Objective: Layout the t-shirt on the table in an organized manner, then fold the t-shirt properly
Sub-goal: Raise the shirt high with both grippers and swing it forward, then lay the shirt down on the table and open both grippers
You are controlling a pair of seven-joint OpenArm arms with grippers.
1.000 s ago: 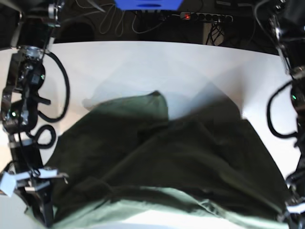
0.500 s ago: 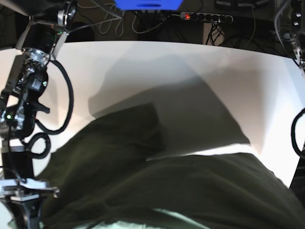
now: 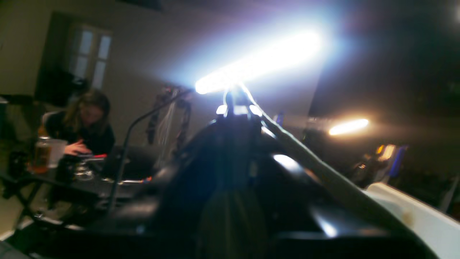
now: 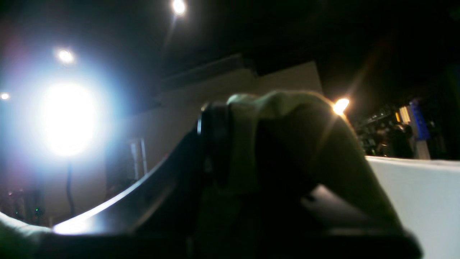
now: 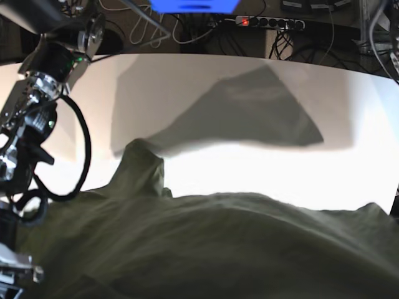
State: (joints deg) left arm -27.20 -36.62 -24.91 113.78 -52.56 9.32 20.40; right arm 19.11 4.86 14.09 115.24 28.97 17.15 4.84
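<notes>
T-shirt [image 5: 212, 243] risen, filling lower base view; white table [image 5: 262, 168] shadowed; both claws clenched on fabric.

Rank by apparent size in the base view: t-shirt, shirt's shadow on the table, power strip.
1. t-shirt, though its nearness to the camera enlarges it
2. shadow
3. power strip

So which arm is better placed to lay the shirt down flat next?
Neither alone: right gripper is shut on the olive-green cotton t-shirt, left gripper likewise; the shirt hangs lifted above the white table, so both should lower together.
</notes>
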